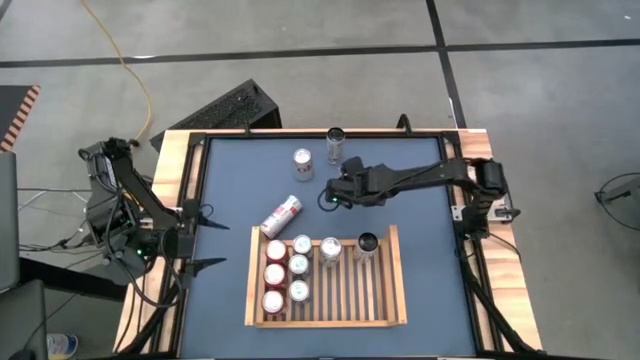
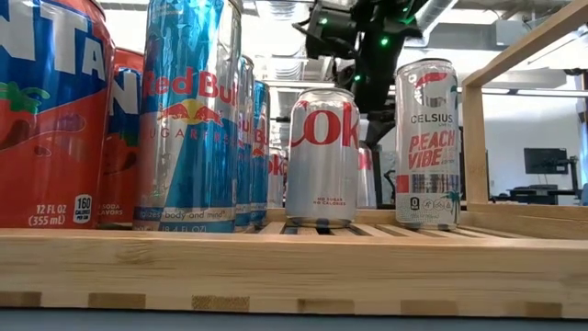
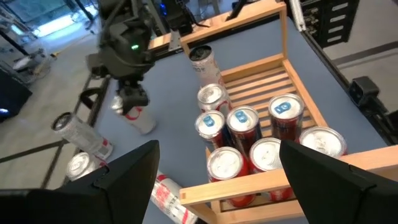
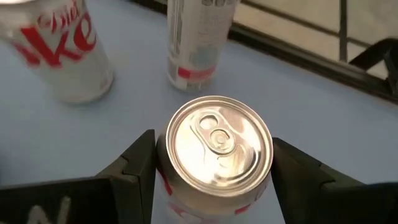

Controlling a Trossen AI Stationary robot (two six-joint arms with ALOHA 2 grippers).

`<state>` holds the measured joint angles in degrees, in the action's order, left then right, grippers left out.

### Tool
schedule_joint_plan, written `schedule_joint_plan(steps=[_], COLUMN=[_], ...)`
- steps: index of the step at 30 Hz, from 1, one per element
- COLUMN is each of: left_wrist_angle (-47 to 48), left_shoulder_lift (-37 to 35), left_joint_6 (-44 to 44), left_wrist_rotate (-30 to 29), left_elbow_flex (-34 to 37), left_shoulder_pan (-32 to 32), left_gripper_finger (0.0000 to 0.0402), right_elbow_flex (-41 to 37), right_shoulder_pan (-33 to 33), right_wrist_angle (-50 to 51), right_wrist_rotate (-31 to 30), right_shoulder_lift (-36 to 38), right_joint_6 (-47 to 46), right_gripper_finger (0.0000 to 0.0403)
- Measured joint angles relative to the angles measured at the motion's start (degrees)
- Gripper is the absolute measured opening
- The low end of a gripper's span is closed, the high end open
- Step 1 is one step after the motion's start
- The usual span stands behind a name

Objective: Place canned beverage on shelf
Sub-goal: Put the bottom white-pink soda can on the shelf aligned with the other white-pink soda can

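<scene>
A row of labelled cans fills the low view: red Fanta-style cans reading "12 FL OZ (355 mL)", blue-and-silver Red Bull Sugarfree cans [image 2: 188,115], a silver Diet Coke [image 2: 322,156] and a slim Celsius "Peach Vibe" can [image 2: 426,142], all upright on the shelf [image 1: 385,300], the slatted light-wood tray at the near middle of the blue counter [image 1: 430,215].

From above, the shelf holds eight cans: three red-topped ones in its left column, three blue-and-silver ones beside them, then the Diet Coke and the Celsius along the far rim.

Beyond the shelf, a red-and-white can [image 1: 282,215] lies on its side just off the tray's far left corner; its label cannot be read. Two more cans stand upright farther back: a silver Diet Coke [image 1: 302,164] and a slim dark-topped can [image 1: 335,143].

The right end effector [image 4: 211,168], reaching across the middle of the counter, has its fingers on either side of an upright silver can [image 4: 217,146] with red lettering, standing on the counter apart from the shelf. The fingers sit close against its sides; whether they press on it cannot be told.

The left end effector [image 1: 200,238] waits at the counter's left edge, fingers spread wide and holding nothing.
</scene>
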<state>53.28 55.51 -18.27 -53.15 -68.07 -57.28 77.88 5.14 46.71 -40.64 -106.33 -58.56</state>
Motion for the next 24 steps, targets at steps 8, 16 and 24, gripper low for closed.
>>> schedule_joint_plan(steps=[8, 16, 24], left_wrist_angle=[0.02, 0.00, -0.05], left_shoulder_lift=[0.11, 1.08, 2.84], left_joint_6=[-0.69, -0.52, 0.07], left_wrist_rotate=[1.00, 1.68, 1.71], left_elbow_flex=[0.02, 0.07, 0.09], left_shoulder_pan=[-0.02, -0.02, -0.01], left_gripper_finger=[0.0320, 0.0320, 0.0320], right_elbow_flex=[3.07, 3.93, 3.63], right_shoulder_pan=[-1.29, -1.50, -2.98], right_wrist_angle=[0.40, -0.71, -2.82], right_wrist_rotate=[-1.34, 2.87, -0.97], right_shoulder_lift=[-0.05, -0.67, -0.92], right_joint_6=[6.09, 7.54, 8.91], right_gripper_finger=[0.0229, 0.0233, 0.0241])
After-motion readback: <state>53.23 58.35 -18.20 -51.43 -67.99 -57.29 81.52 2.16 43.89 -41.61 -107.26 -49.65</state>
